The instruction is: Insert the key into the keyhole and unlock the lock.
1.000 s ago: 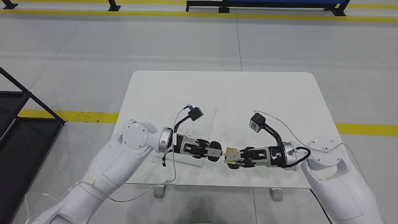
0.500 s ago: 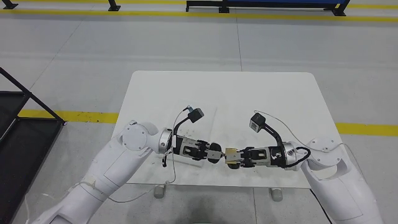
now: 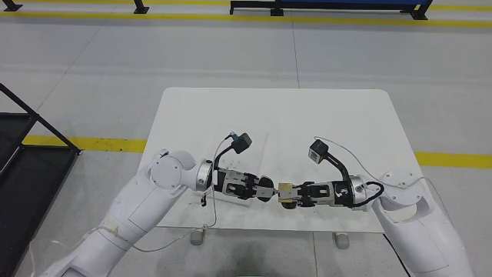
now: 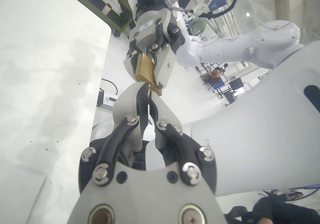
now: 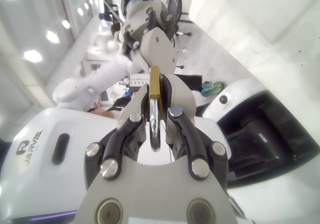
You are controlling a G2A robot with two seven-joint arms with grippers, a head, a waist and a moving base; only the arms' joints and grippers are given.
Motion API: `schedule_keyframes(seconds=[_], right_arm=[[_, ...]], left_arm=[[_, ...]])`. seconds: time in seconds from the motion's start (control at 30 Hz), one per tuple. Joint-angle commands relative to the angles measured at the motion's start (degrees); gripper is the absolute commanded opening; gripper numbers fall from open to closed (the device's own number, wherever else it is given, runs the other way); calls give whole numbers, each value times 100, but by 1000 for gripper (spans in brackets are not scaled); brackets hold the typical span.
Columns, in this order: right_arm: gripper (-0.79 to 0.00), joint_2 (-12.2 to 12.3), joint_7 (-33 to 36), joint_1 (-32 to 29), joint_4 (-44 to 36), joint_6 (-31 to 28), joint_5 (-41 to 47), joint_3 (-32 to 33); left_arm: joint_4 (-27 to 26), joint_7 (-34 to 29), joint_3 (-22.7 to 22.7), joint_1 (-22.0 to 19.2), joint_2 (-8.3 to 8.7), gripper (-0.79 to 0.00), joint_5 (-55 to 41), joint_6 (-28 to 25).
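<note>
The brass lock hangs in the air, clamped by its flat sides between the right jaws. Its silver shackle points back towards the right wrist, and its bottom face is turned away from that wrist. In the right wrist view the lock stands edge-on between the two fingers.

The left jaws face the lock's bottom head-on from the other side, their tips just beside it. They are closed on the key, a thin metal blade pinched between the dark pads. In the left wrist view the blade runs straight up to the lock and its tip meets the bottom face. How deep it sits in the keyhole cannot be told. The key's head is hidden between the fingers.

Both arms lie nearly in one line through the lock, one on either side of it. The white table lies below the lock, and the lock is over the strip along the table's near edge, about midway along it.
</note>
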Motion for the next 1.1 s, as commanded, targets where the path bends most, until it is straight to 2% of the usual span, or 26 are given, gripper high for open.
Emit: schedule_keyframes(seconds=[0.0, 1.07], right_arm=[[-785, 0, 0, 0, 0, 0, 0, 0], [-785, 0, 0, 0, 0, 0, 0, 0]], left_arm=[[-15, 60, -2, 9, 4, -785, 86, -47], [-157, 786, 61, 62, 143, -785, 797, -832]])
